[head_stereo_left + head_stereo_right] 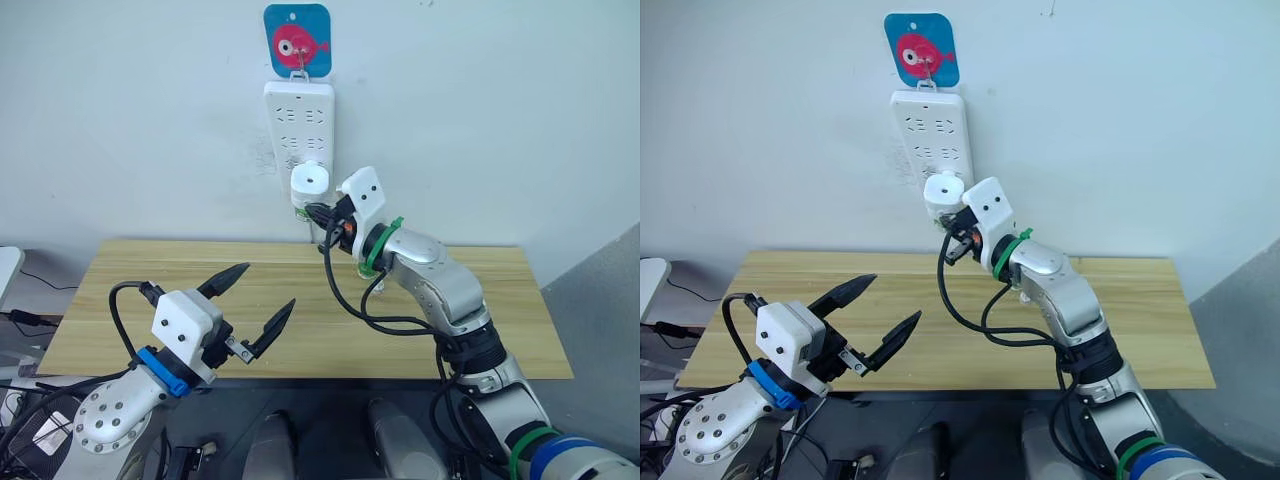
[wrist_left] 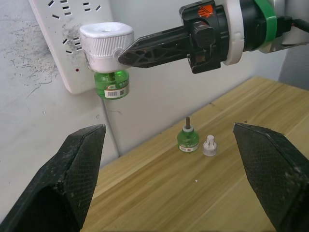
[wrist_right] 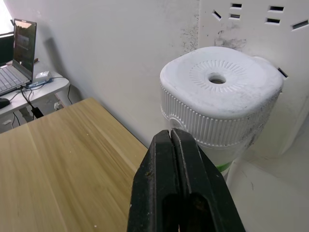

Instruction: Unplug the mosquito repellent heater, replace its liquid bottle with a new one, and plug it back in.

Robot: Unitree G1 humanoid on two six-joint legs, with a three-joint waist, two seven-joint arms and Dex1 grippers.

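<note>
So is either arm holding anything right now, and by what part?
Nothing is held. The right gripper is shut, its tip against the side of the plugged-in mosquito repellent heater. The left gripper hangs open above the table.

Light wooden table (image 1: pixel 500 320) against the wall. Green liquid bottle (image 2: pixel 188 140) stands upright on it. Small white cap (image 2: pixel 208 146) just beside the bottle.

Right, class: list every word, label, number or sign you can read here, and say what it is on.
No text is readable.
Green bottle in the heater: barcode label, too small.
Spare bottle on the table: label too small.
Blue wall card: a red fish picture, no words.
</note>
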